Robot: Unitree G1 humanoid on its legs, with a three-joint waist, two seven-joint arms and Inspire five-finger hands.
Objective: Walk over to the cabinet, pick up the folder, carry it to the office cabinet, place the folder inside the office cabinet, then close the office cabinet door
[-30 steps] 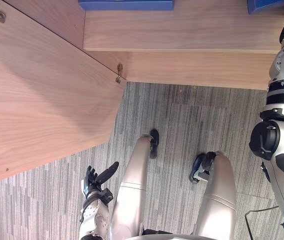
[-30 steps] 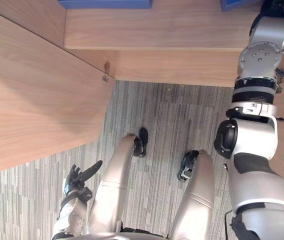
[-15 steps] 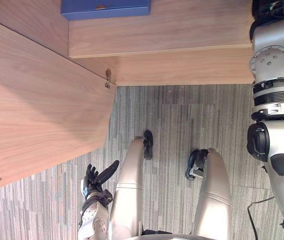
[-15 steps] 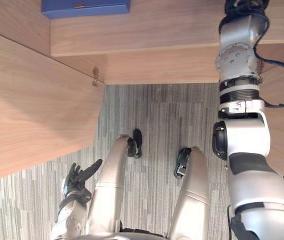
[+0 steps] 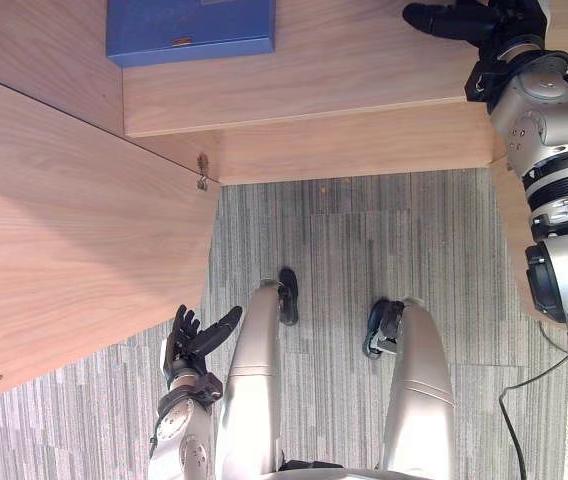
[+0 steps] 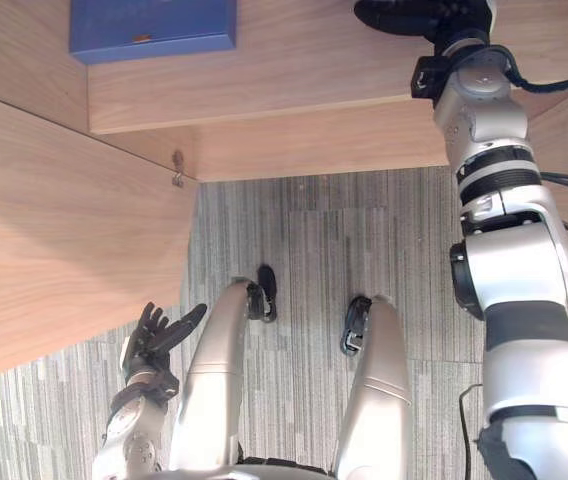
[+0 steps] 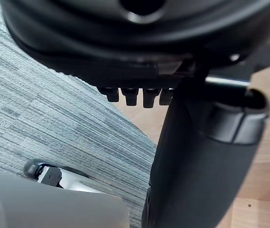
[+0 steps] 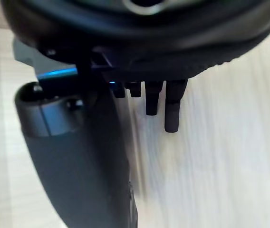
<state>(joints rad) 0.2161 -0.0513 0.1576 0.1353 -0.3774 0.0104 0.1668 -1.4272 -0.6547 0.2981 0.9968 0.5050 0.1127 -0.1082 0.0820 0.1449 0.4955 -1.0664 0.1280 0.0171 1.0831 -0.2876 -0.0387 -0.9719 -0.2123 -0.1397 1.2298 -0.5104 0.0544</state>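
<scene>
From the left eye, the open cabinet door (image 5: 74,240) juts out at the left, hinged by the front left corner of the wooden shelf (image 5: 364,70), above grey striped carpet (image 5: 364,240). The blue folder (image 5: 189,30) lies flat at the shelf's back left. The right hand (image 5: 464,20) is over the shelf's right end, well apart from the folder, fingers straight and holding nothing. The left hand (image 5: 189,345) hangs low, fingers loosely spread, holding nothing. Its wrist view shows carpet and wood beyond.

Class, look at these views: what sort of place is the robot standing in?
Probably an office: a wood-grain cabinet with its door standing open, a blue folder lying on its shelf, and grey striped carpet tiles on the floor.
</scene>
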